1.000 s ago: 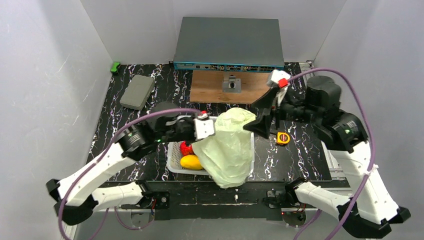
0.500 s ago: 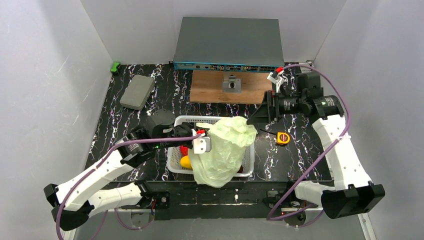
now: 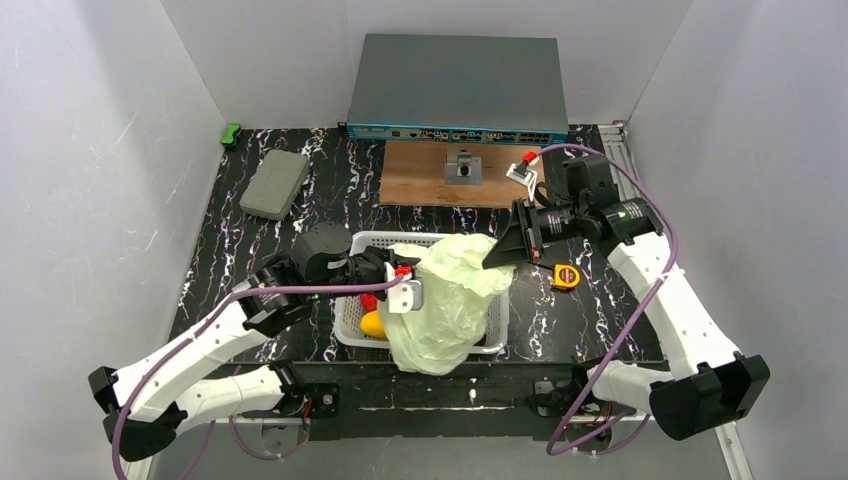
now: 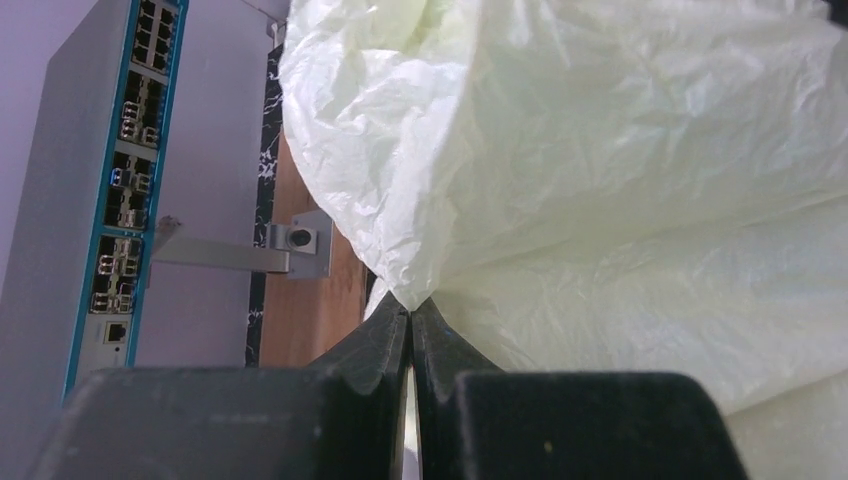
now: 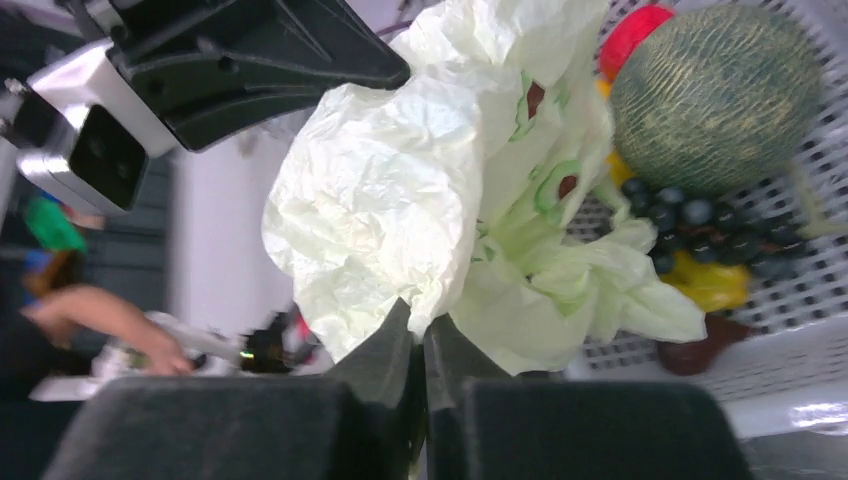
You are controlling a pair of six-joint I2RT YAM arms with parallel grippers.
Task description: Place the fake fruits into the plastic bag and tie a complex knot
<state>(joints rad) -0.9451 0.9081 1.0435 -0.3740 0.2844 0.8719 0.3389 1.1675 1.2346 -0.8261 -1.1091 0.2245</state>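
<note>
My left hand (image 4: 410,318) and right hand (image 5: 420,340) are both pinched shut on the plastic bag (image 3: 450,295), holding it over the white basket (image 3: 378,238) so I can open it for the fake fruits (image 5: 715,95) lying there.

**Pale-walled booth, marbled desk**

Plain pale-grey walls (image 3: 90,200) box in the left, back & right sides; light is soft and even. Black desk (image 3: 235,245) w/ white marble veining. At the back, centre: flat grey metal network switch (image 3: 457,85), port row facing fwd. Just in front of it: brown wooden board (image 3: 420,182) w/ a small silver metal bracket (image 3: 463,168) on it.
</note>
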